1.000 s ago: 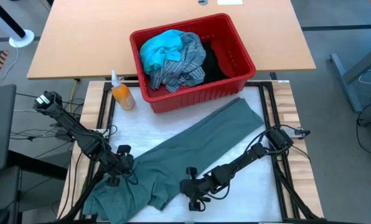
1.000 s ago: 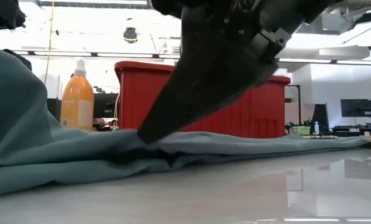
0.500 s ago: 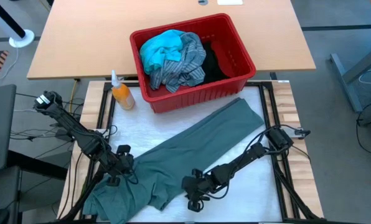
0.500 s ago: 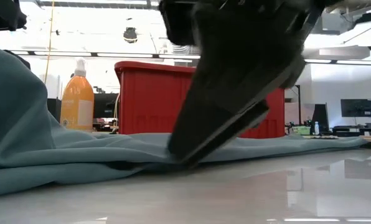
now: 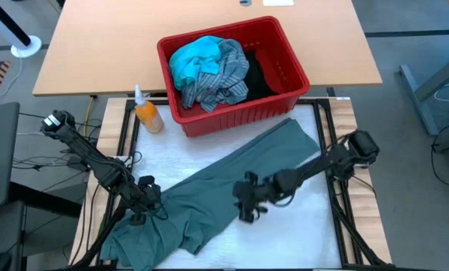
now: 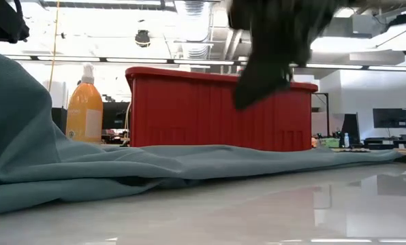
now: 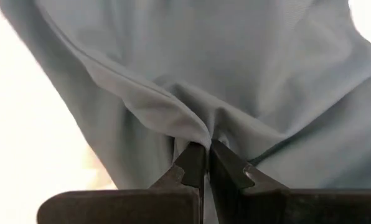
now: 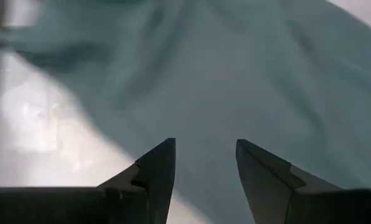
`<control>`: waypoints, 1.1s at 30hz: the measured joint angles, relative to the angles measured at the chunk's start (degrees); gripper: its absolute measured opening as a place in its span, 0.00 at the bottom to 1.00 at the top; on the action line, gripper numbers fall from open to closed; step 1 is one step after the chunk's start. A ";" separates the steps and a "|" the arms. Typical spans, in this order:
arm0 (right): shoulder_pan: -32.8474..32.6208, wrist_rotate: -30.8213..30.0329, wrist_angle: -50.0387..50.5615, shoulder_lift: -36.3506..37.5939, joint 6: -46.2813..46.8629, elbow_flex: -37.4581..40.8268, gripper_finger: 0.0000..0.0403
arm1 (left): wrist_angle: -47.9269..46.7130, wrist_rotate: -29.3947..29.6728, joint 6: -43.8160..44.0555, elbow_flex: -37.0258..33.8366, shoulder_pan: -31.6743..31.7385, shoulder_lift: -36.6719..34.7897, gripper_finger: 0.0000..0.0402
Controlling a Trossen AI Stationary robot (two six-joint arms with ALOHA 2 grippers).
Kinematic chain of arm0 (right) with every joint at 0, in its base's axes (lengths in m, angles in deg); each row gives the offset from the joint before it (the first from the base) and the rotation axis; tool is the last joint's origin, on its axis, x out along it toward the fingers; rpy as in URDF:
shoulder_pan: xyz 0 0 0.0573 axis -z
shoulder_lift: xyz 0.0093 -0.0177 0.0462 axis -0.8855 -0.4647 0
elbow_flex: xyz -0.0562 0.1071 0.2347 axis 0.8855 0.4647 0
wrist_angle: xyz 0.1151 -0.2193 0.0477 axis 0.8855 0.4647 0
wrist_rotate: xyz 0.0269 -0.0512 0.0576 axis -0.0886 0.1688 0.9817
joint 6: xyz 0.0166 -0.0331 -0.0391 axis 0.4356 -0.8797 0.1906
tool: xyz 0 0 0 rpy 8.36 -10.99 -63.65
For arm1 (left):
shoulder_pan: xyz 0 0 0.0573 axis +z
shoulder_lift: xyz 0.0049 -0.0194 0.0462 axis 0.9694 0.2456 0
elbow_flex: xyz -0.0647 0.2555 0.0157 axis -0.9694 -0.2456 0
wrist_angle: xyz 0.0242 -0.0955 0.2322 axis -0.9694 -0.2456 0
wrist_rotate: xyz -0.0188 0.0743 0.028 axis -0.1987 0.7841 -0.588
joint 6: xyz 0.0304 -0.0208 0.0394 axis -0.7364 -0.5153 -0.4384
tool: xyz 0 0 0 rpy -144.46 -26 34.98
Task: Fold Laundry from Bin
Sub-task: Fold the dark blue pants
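Grey-green garment (image 5: 232, 181) spread across the white worktop (image 5: 300, 233), left end effector (image 7: 206, 148) pinching a fold of it, right end effector (image 8: 204, 163) parted, empty, above the cloth, red bin (image 5: 285, 75) behind

Soft matt cloth grey-green garment (image 5: 232, 184) on a glossy white worktop (image 5: 307, 233), next to the shiny red plastic bin (image 5: 285, 71).

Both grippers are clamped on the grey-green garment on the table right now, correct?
Only the left gripper is shut on the grey-green garment. The right gripper is open above it, holding nothing, as the right wrist view shows.
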 joint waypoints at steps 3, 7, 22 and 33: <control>5.05 -0.03 -7.69 0.88 -4.85 5.53 0.49 | 0.13 -0.01 3.08 0.00 -0.01 0.00 0.00; 10.40 0.39 -10.98 0.38 -14.54 6.32 0.49 | 0.20 0.02 7.21 0.00 -0.01 0.01 0.00; 22.30 18.48 -15.53 -5.84 -40.63 6.28 0.49 | 0.35 4.56 17.43 0.02 0.04 0.01 0.00; 22.14 15.16 -19.71 -7.68 -46.74 6.30 0.46 | 0.37 6.69 19.50 0.02 2.20 0.02 0.00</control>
